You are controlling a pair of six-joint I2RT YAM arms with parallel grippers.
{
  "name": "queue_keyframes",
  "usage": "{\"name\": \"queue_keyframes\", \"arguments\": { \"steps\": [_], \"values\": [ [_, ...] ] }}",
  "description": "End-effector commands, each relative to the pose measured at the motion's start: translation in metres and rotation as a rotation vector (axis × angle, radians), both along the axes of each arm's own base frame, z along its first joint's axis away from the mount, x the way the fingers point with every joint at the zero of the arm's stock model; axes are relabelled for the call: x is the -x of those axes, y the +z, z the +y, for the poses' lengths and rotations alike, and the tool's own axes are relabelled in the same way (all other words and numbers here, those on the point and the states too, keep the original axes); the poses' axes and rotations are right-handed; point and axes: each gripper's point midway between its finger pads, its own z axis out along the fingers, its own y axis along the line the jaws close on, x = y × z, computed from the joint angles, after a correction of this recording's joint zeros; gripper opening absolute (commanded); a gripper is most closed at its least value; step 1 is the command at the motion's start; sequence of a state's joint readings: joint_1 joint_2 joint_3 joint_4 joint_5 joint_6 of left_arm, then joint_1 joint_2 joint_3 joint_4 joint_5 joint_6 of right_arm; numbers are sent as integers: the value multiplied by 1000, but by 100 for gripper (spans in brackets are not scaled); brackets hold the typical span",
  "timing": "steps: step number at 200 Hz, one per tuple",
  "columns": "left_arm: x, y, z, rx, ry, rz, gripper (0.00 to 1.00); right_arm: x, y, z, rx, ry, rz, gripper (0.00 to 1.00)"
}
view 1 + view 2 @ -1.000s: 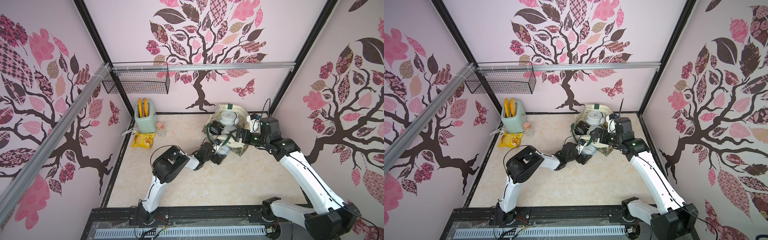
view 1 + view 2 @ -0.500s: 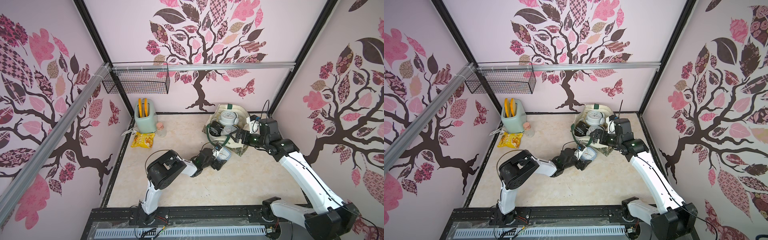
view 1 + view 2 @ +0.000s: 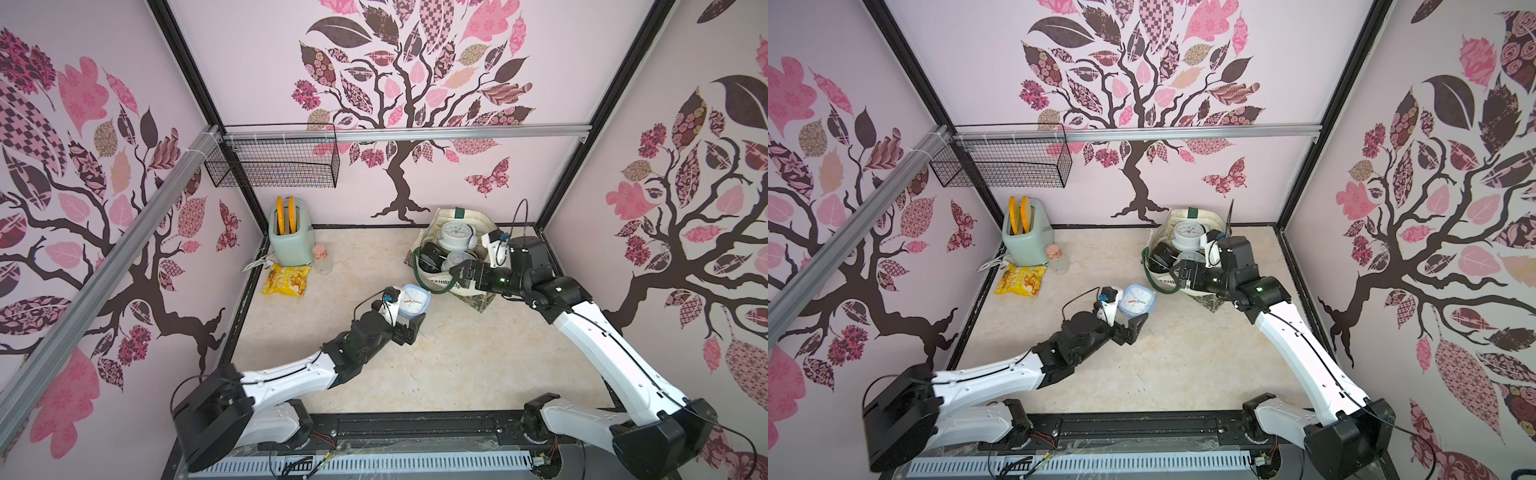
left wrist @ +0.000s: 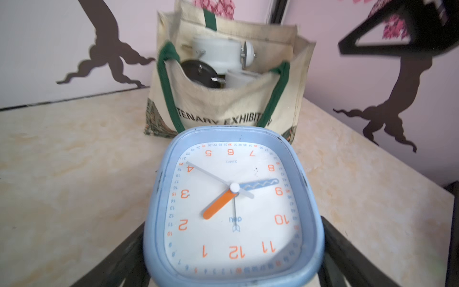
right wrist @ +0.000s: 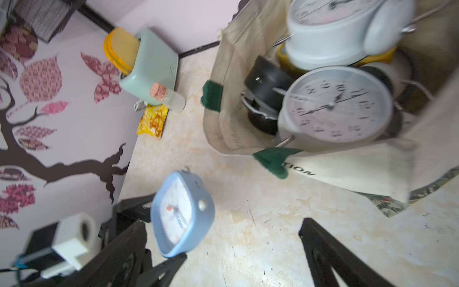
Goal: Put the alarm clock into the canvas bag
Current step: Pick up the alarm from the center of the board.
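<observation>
Alarm clock, pale-blue squarish plastic: looks light, rigid, slick; left hand clamps its sides, right hand empty, open.

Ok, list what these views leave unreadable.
- Lettering on the canvas bag: left wrist view, interrupted by its green handles.
- Bag's bottom: every view, buried under round clocks.
- Their numerals: right wrist view, blurred.
- Print on the snack packet: both top views, too small.

The alarm clock, low centre of the left wrist view, has a smooth pale-blue plastic case and a glossy face. Above it, the canvas bag is coarse matt cloth with woven straps. The bench looks smooth, marbled and faintly shiny.
</observation>
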State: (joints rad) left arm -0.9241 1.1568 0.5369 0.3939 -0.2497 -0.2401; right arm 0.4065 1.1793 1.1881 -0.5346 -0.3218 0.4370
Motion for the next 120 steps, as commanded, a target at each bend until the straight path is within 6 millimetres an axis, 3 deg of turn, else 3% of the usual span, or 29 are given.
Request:
{"name": "queue_keyframes", "arguments": {
  "steps": [1, 22, 58, 120],
  "values": [
    [0, 16, 31, 12, 96, -17, 80, 18, 8, 36, -14, 155, 6, 100],
    [1, 39, 44, 73, 100, -33, 80, 36, 25, 62, -90, 265, -2, 100],
    [7, 54, 49, 119, 65, -63, 80, 55, 42, 92, -214, 384, 23, 100],
    [12, 63, 49, 154, 39, -81, 80, 41, 30, 116, -257, 369, 98, 100]
  ]
}}
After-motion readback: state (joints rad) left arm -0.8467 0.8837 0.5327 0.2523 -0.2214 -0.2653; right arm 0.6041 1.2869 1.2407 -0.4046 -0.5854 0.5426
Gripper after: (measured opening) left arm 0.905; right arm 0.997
